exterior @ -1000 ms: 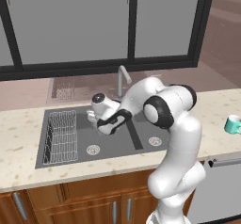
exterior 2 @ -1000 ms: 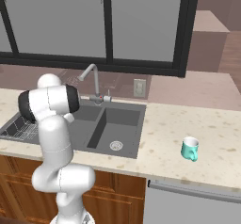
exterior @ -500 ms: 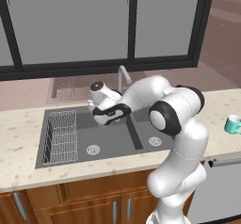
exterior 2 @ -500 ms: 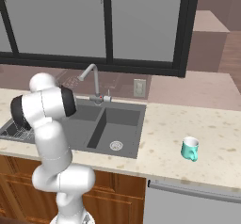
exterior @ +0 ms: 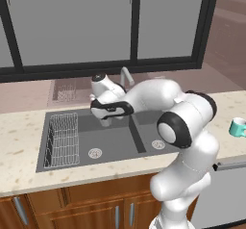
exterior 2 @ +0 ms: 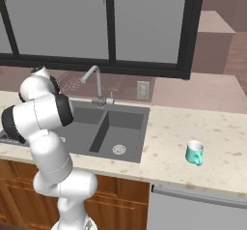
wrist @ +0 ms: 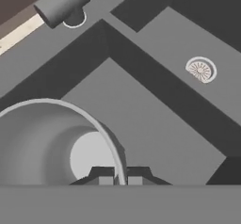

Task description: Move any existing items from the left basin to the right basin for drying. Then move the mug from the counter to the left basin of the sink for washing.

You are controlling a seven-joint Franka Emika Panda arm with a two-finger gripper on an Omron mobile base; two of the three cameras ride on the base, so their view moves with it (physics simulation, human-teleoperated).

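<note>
Risen since a second ago, your gripper now hangs over the left basin.
Its fingers pinch the glass by the rim (jaws nearly together); the mug waits on the counter, well right of the sink.

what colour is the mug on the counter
Teal, a turquoise green. The mug shows best in the right base view, standing on the beige speckled counter.
</note>
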